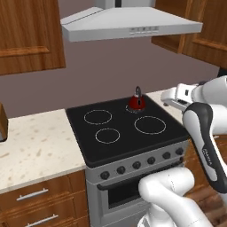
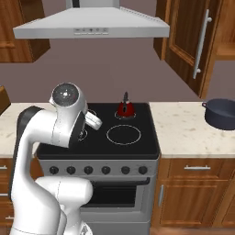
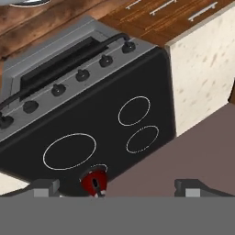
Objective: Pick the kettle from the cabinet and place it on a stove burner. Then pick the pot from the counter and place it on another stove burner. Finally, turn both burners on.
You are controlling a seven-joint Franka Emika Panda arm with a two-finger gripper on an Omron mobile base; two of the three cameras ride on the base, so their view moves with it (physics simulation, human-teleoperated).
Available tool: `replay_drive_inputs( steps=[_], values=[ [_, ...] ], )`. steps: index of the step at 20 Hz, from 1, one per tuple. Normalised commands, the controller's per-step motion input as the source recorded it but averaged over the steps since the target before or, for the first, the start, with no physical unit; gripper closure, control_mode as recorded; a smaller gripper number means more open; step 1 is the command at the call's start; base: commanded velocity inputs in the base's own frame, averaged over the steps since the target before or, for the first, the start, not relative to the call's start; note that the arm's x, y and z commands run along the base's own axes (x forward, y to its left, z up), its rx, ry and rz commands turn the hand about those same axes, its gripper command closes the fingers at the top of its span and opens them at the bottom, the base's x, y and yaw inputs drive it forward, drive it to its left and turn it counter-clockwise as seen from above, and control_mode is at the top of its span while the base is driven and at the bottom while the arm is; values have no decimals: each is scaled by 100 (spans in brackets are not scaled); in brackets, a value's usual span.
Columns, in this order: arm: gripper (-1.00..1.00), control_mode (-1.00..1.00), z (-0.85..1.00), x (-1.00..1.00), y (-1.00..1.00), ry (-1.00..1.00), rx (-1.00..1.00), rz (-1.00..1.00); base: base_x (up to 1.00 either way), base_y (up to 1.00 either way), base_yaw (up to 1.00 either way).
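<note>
Since kettle [image 2: 125, 108] sits on small rear burner [image 1: 134, 108], I read first placement done. Pincer [image 3: 117, 187] spread wide, empty, above cooktop [image 2: 137, 120]. Pot [image 2: 221, 114] waits on counter [image 2: 183, 128], 3 o'clock of stove, my next grab.

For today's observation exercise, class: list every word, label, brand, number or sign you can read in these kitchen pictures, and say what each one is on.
No text can be read anywhere.
Range hood: a row of small dark marks on its front edge, too small to read.
Robot forearm: faint grey lettering along the dark band, too blurred to read.
Stove knobs: plain, no markings visible.
Kettle: no label.
</note>
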Motion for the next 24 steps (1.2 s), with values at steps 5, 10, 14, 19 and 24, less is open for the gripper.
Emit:
replay_drive_inputs(
  steps=[5, 10, 14, 19, 24],
  values=[
    [-100, 100, 0, 0, 0, 0, 0, 0, -63, -28, -11],
    [-100, 100, 0, 0, 0, 0, 0, 0, -51, -44, -9],
    [-100, 100, 0, 0, 0, 0, 0, 0, -42, -57, -6],
    [-100, 100, 0, 0, 0, 0, 0, 0, -36, -66, -3],
    [-100, 100, 0, 0, 0, 0, 0, 0, -33, -72, -1]
  ],
)
